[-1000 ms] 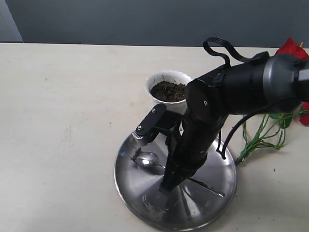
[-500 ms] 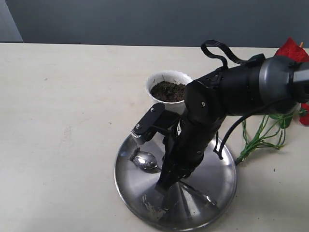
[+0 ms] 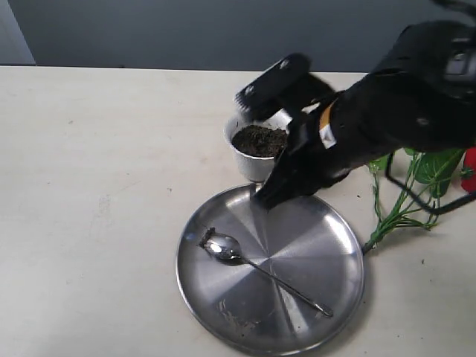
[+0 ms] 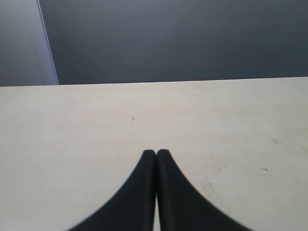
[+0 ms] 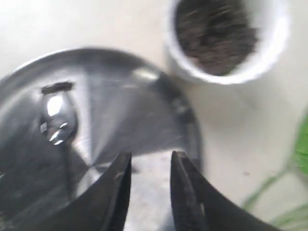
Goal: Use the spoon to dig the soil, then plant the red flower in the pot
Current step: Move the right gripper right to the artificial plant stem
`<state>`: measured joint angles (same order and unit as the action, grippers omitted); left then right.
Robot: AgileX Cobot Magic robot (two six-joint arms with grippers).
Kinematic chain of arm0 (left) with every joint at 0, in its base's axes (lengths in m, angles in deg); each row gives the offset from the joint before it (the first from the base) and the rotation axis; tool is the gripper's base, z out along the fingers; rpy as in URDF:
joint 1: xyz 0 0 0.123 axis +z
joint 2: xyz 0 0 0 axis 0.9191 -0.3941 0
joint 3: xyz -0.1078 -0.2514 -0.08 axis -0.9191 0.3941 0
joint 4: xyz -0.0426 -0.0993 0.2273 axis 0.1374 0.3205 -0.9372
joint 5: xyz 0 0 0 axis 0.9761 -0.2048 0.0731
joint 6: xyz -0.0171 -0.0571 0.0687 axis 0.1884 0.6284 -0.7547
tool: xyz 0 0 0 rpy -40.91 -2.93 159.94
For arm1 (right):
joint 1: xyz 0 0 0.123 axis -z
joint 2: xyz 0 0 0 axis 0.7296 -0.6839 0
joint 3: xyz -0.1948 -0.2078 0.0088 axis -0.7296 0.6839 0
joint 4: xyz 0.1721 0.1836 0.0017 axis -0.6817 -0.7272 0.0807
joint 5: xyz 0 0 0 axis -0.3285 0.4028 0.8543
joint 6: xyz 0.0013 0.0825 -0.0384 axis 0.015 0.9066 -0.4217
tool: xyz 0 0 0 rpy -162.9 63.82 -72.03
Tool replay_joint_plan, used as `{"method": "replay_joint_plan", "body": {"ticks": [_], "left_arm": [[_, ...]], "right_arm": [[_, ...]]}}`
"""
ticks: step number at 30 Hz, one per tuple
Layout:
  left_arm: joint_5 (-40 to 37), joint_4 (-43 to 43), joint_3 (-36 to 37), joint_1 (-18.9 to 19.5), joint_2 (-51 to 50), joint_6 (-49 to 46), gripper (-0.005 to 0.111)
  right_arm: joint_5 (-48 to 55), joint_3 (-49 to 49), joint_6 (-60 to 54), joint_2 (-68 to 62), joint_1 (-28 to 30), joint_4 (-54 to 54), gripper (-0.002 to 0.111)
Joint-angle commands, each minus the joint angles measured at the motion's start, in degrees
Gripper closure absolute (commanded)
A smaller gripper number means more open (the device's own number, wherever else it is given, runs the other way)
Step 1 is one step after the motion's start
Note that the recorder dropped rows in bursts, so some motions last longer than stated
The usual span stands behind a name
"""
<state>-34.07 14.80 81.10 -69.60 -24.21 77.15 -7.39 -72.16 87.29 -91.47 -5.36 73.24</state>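
Steel, exterior view: the spoon (image 3: 260, 269) lies flat on the round plate (image 3: 327, 238), bowl toward the left rim, handle running down to the right; my right gripper (image 3: 269, 197) hangs above the plate's far edge, beside the pot (image 3: 245, 160), holding nothing

Flower, exterior view: the red flower (image 3: 467, 169) lies on the table (image 3: 97, 186) to the right of the plate, stems (image 3: 398, 216) pointing back toward the plate's rim; my right arm is plainly the nearer one, so I judge the flower falls to it

Left wrist view: left gripper (image 4: 156, 159) pressed together, empty, over bare table; no task thing visible

Right wrist view: blurred; jaws slightly apart with nothing between them; soil (image 5: 216, 36) fills the pot beyond the plate's rim; spoon bowl off to one side; a green stem at the frame's edge
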Motion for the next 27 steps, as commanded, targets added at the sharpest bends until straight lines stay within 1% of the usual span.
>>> {"method": "replay_joint_plan", "body": {"ticks": [1,2,4,7,8,11,13,16,19,22,24,27], "left_arm": [[0.7,0.0,0.2,-0.2,0.1,0.1,0.106],[0.7,0.0,0.2,-0.2,0.1,0.1,0.106],[0.7,0.0,0.2,-0.2,0.1,0.1,0.106],[0.7,0.0,0.2,-0.2,0.1,0.1,0.106],[0.7,0.0,0.2,-0.2,0.1,0.1,0.106],[0.7,0.0,0.2,-0.2,0.1,0.1,0.106],[0.7,0.0,0.2,-0.2,0.1,0.1,0.106],[0.7,0.0,0.2,-0.2,0.1,0.1,0.106],[0.7,0.0,0.2,-0.2,0.1,0.1,0.106],[0.7,0.0,0.2,-0.2,0.1,0.1,0.106],[0.7,0.0,0.2,-0.2,0.1,0.1,0.106],[0.7,0.0,0.2,-0.2,0.1,0.1,0.106]], "right_arm": [[13.5,0.3,32.1,9.2,0.3,28.0,0.079],[15.5,0.4,32.2,10.4,0.3,28.2,0.079],[14.8,2.9,33.4,12.8,0.3,28.2,0.079],[12.4,9.8,41.3,15.2,0.3,30.5,0.079],[10.9,12.3,47.3,16.2,0.3,32.0,0.079],[5.1,20.0,58.5,18.6,0.3,34.7,0.079],[1.7,23.7,63.1,19.6,0.3,35.3,0.079],[1.8,26.5,67.7,19.7,1.3,34.9,0.079],[0.9,26.6,68.0,19.6,6.6,31.9,0.079],[-6.0,26.5,67.1,19.6,14.2,29.8,0.079],[-10.6,26.5,63.5,19.1,19.2,26.3,0.079],[-14.2,26.5,56.8,17.0,24.9,19.7,0.079]]}}
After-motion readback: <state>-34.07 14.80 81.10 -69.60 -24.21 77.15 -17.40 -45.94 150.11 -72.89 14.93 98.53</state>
